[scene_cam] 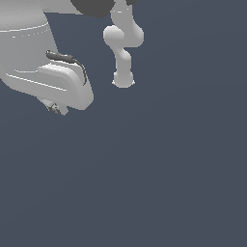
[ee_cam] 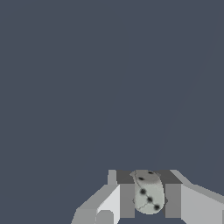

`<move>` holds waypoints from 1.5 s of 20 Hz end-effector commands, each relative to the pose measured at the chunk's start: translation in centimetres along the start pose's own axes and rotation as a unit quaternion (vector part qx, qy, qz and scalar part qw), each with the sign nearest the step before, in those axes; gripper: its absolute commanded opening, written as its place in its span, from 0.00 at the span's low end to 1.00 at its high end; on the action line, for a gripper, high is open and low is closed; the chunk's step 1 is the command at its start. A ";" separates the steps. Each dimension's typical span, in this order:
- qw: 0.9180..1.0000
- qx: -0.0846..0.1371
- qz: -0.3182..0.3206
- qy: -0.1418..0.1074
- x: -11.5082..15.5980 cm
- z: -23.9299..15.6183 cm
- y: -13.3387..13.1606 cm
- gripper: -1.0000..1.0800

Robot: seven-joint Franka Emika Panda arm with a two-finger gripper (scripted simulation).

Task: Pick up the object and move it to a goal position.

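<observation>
Pale grey-white with small black dots, the object (ee_cam: pixel 148 197) is looking like a rounded die in the wrist view, sitting low and right of centre in that frame. It is being pinched between the two grey fingers (ee_cam: pixel 127 199) of the end effector (ee_cam: pixel 150 200), which are pressing against its sides.

In the exterior view the arm (scene_cam: pixel 48 72) is filling the upper left of the frame, its white casing running off the top and left edges, with a dark cable (scene_cam: pixel 67 59) lying across it. The end effector (scene_cam: pixel 56 109) is showing only as a small grey tip under that casing, and the die itself is too small to make out there. A second white jointed shape (scene_cam: pixel 123 48) is standing at upper centre, its top cut off by the frame edge; what it is cannot be told.

Flat slate-blue ground (scene_cam: pixel 154 173) is filling everything else in both views. No writing or labels are readable anywhere.
</observation>
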State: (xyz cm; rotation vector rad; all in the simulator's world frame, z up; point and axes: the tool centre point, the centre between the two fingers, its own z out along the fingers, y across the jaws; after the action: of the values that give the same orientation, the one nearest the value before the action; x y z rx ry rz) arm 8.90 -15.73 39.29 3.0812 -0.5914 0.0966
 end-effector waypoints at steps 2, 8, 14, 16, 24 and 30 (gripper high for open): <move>1.000 0.000 0.007 0.001 0.3 -2.6 0.8 0.00; 1.000 0.000 0.017 0.004 0.9 -5.9 1.9 0.00; 1.000 0.000 0.023 0.006 1.2 -7.9 2.6 0.00; 1.000 0.000 0.024 0.006 1.3 -8.4 2.7 0.00; 1.000 0.000 0.026 0.006 1.5 -9.1 3.0 0.00; 1.000 0.000 0.027 0.007 1.5 -9.3 3.0 0.00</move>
State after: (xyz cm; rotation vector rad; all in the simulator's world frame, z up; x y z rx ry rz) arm 8.62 -18.99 48.57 3.0622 -0.6731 0.1165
